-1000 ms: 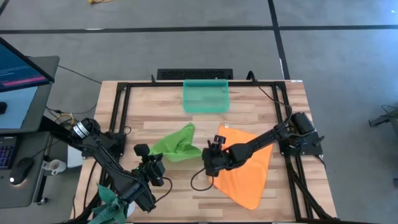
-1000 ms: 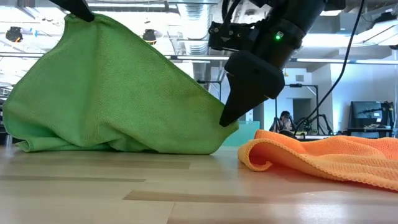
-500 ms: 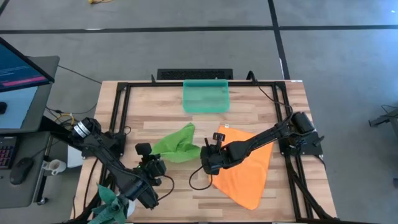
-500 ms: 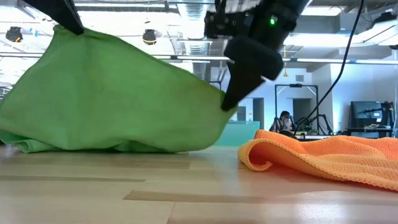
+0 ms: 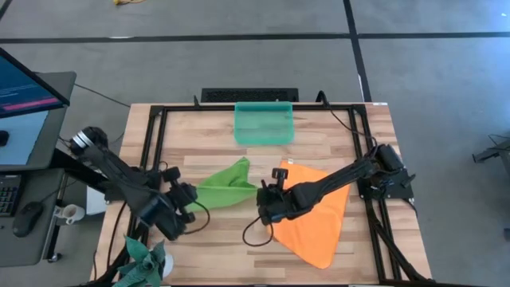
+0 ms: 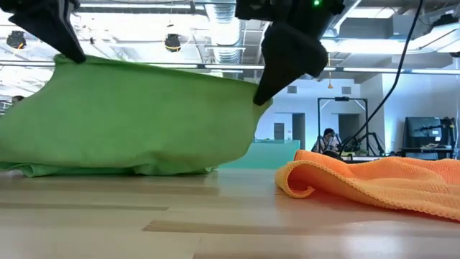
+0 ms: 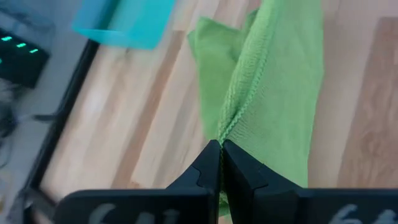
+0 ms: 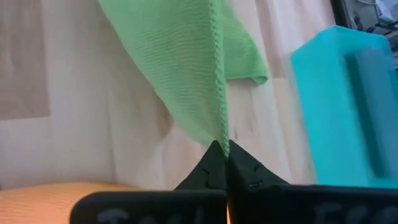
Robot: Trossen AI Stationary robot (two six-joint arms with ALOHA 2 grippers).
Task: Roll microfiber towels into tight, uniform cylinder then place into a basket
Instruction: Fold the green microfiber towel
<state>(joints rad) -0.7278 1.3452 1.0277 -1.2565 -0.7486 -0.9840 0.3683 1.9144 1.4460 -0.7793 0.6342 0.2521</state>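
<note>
While the basket (image 5: 264, 123) sits at the table's far edge, well apart from both arms, the orange towel (image 5: 317, 215) lies rumpled on the wood under the right arm, just beside the green towel (image 5: 225, 185). A dark spiky plant (image 5: 142, 261) stands at the near left corner, close in front of the left arm. The left gripper (image 7: 220, 148) is pinched tight on one corner of the green towel and the right gripper (image 8: 219, 147) on another, so the low view shows the cloth stretched between them above the table, its lower edge resting on the wood. Both arms reach inward, low over the table.
</note>
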